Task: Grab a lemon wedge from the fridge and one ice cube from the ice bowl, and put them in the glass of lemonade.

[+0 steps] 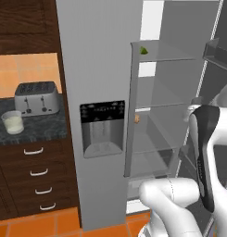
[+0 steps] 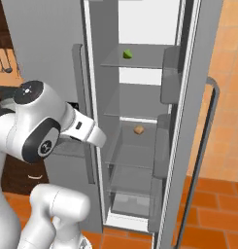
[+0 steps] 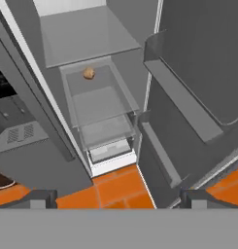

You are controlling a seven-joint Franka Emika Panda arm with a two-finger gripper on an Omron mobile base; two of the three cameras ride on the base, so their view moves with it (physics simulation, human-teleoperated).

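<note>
The fridge (image 2: 42, 29) stands with its right door swung wide, so the shelves are reachable. The arm (image 2: 38, 126) faces the opening, aimed low at the tan item's (image 3: 89, 73) shelf. The gripper (image 3: 118, 198) is spread fully, empty. The wedge (image 2: 127, 54) lies higher, on the top shelf.

The fridge (image 2: 188, 97) stands open, lemon wedge (image 2: 127, 54) on its top shelf.

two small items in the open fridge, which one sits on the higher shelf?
The tiny yellow-green lemon wedge, on the upper glass shelf. The small tan-orange round item sits two shelves lower.
</note>
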